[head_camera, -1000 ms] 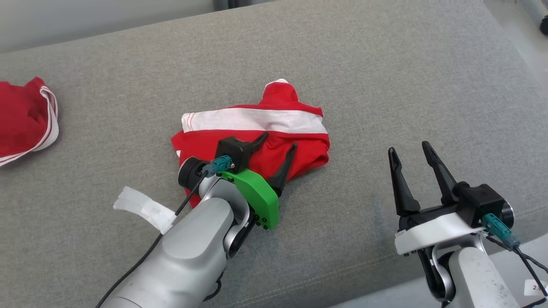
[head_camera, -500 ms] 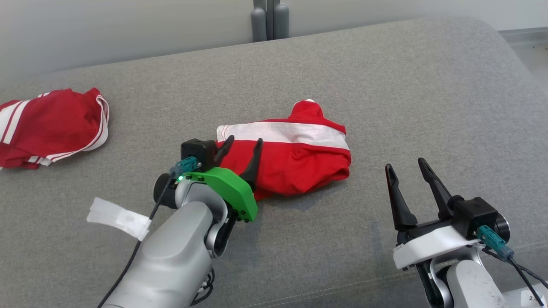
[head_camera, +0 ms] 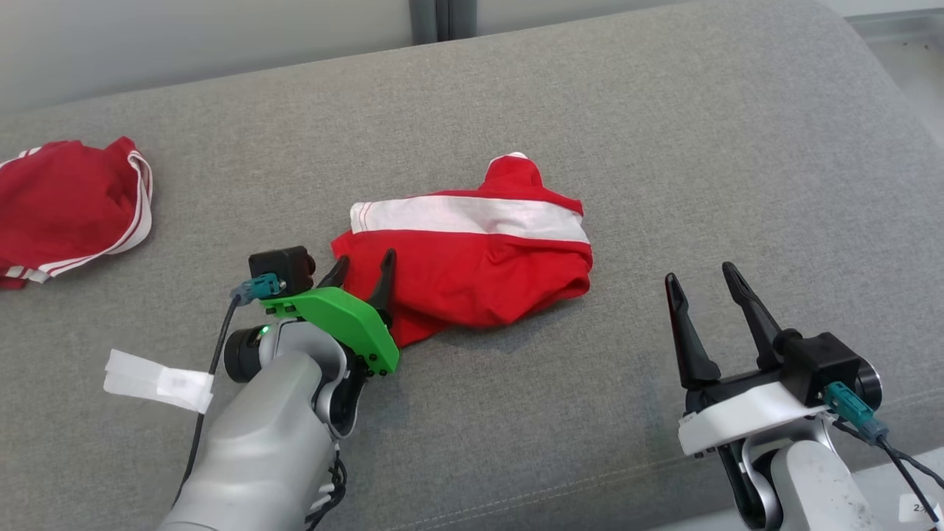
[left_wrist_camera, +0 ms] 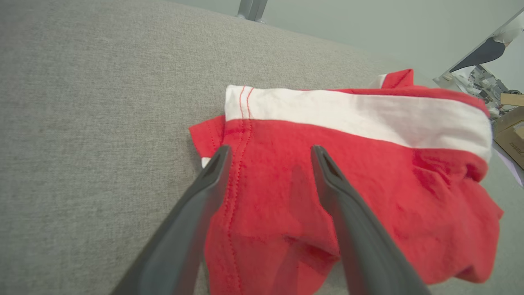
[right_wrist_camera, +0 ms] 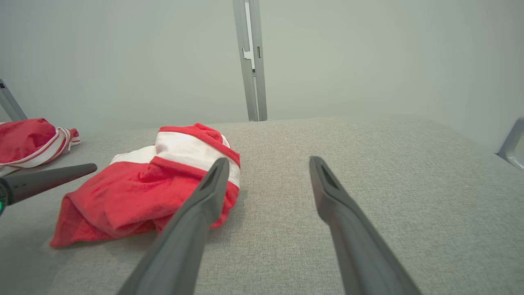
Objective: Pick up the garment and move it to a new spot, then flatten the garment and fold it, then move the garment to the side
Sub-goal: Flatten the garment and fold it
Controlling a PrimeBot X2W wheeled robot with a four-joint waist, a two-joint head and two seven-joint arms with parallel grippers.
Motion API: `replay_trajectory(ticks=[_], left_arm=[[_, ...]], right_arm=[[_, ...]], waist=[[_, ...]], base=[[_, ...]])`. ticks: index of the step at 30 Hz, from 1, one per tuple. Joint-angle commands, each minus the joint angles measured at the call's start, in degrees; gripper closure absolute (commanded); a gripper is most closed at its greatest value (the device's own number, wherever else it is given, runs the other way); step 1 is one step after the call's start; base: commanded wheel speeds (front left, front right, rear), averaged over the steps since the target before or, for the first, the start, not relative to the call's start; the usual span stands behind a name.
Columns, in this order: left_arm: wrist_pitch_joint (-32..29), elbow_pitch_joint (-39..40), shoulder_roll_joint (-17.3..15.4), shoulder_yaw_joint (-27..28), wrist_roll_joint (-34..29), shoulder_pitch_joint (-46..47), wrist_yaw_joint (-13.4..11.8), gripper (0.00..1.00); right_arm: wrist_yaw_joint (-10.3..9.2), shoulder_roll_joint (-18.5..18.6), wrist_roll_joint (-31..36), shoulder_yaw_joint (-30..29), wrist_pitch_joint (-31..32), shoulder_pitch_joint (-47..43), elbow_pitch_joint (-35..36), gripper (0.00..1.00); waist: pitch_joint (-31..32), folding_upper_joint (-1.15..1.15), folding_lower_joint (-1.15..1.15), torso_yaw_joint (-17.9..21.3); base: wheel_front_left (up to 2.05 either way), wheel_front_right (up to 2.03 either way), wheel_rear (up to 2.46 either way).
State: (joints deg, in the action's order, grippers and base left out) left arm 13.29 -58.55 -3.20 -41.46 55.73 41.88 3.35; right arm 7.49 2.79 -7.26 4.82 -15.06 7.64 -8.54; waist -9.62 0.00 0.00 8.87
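Red garment (head_camera: 472, 273): crumpled, middle of cushion (head_camera: 664, 147).
Left gripper (head_camera: 366, 257): wide open, empty, over garment's left end.
Right gripper (head_camera: 699, 271): wide open, empty, near cushion's front edge.

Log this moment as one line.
phase: pre-grasp | left pincer: open, at garment left edge | right pincer: open, clear of garment | garment: crumpled on couch | other red cloth: far left

Open cushion (head_camera: 737, 184) right of garment (head_camera: 472, 265)
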Motion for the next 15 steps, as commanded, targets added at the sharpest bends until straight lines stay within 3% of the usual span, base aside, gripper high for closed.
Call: replay_trajectory(ticks=[1,15], left_arm=[[0.0,-0.6,-0.2,0.1,0.4,0.8,0.4,0.00],[-0.9,-8.0,-0.9,1.9,2.9,8.2,2.0,0.00]], right_arm=[[0.00,0.2,0.2,0.0,-0.2,0.8,0.4,0.00],[0.00,0.2,-0.6,0.5,-0.2,2.2,1.1,0.00]], waist=[[-1.1,0.00,0.00,1.0],[-4.8,0.00,0.00,3.2]], base=[[0.00,0.00,0.00],[0.00,0.00,0.00]])
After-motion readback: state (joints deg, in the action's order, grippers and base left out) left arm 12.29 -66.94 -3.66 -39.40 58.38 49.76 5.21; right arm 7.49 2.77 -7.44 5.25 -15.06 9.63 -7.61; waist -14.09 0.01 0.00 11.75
